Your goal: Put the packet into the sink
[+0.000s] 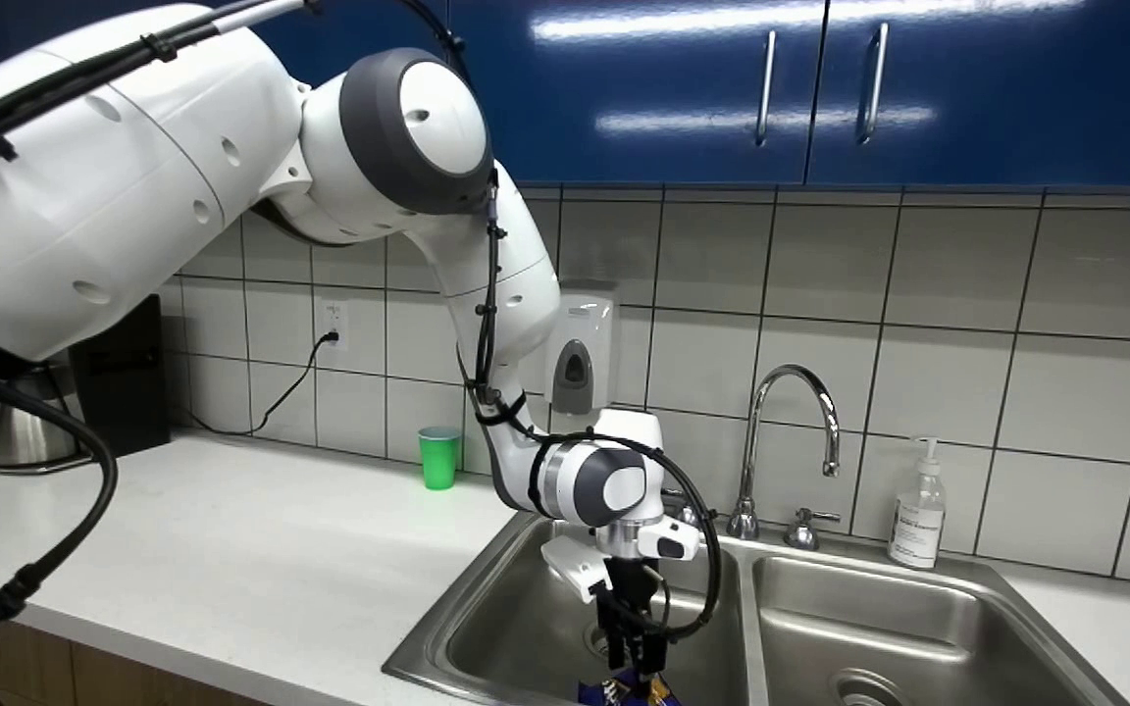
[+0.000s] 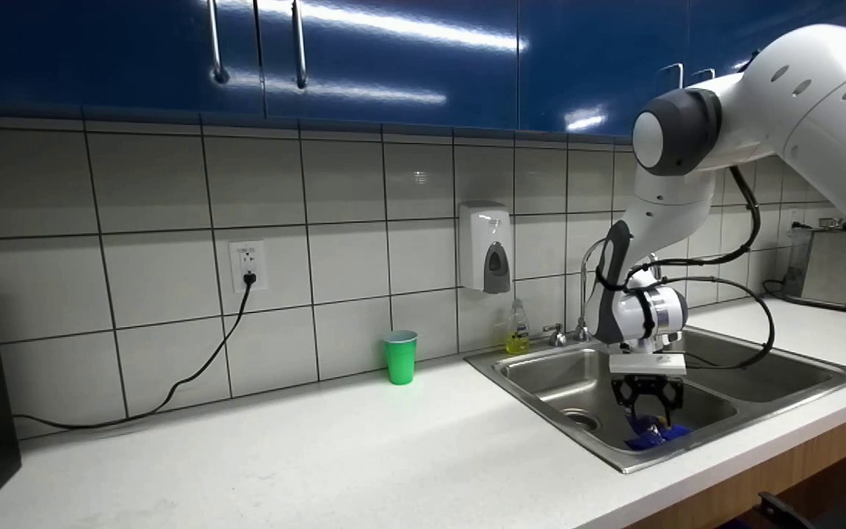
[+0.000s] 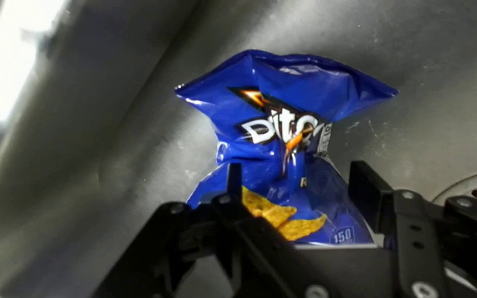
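The packet, a crumpled blue chip bag with white lettering and yellow chips, lies in a basin of the stainless steel sink. It fills the middle of the wrist view and shows in both exterior views, cut off at the lower edge in one of them. The double-basin sink shows in both exterior views. My gripper points down into that basin, right over the packet. Its fingers are apart, one over the packet's left part and one at its right edge. The lower end of the packet is hidden behind the gripper.
A green cup stands on the counter beside the sink. The chrome faucet and its handles stand behind the basins. A soap bottle stands at the back rim. Blue cabinets hang above.
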